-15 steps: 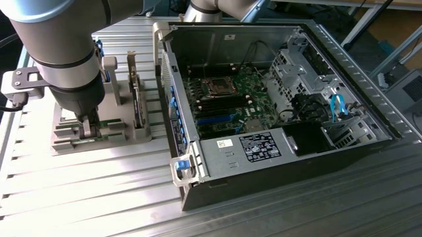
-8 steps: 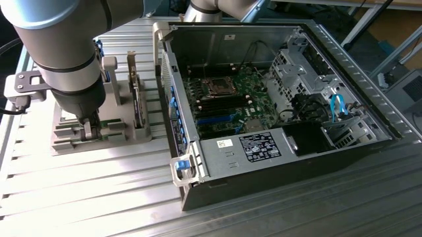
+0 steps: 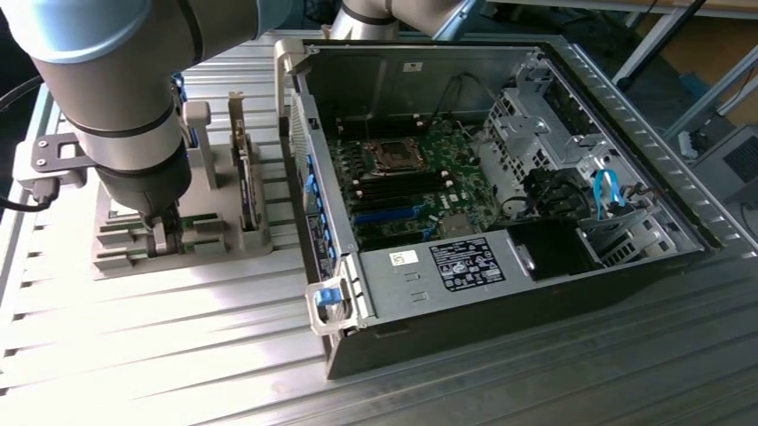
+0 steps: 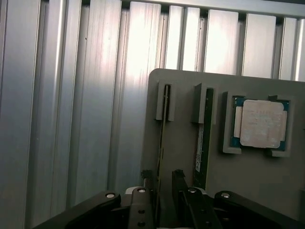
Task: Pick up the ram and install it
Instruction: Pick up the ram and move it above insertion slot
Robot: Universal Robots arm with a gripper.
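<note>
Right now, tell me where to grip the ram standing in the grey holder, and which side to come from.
Grip the ram by its upper long edge near mid-length, coming straight down, one of the jaws on each flat face. It stands on edge in a slot of the grey holder, leaving only that edge and the faces free. The open gripper sits astride it.
</note>
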